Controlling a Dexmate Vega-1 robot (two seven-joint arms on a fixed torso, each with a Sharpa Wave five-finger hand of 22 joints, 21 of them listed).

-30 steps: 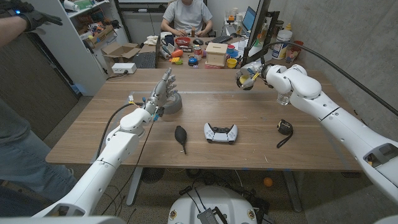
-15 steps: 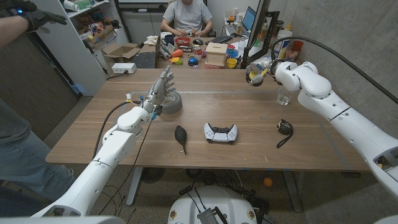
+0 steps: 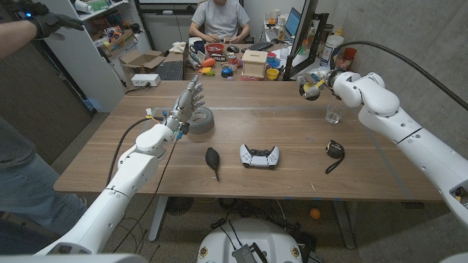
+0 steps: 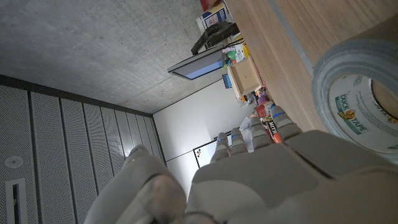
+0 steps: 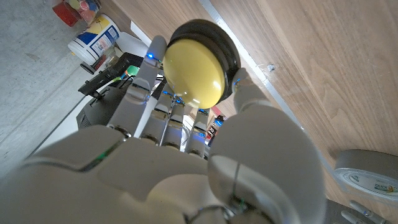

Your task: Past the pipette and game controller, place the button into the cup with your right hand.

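Button [image 5: 194,70], yellow and domed, is pinched at its dark rim by the right robot hand [image 3: 314,86], above the counter [image 3: 292,175] near the cup [image 3: 334,112]. It looks stiff, light, maybe slippery. Left robot hand [image 3: 189,102] is open.

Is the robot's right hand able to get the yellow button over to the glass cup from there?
Probably yes. The right hand holds the yellow button in the air just beside the clear cup, and nothing stands between them.

One pipette [image 3: 213,161], one game controller [image 3: 259,155], one button [image 5: 194,73], one cup [image 3: 334,112], one tape roll [image 3: 199,120], one tape measure [image 3: 333,150].
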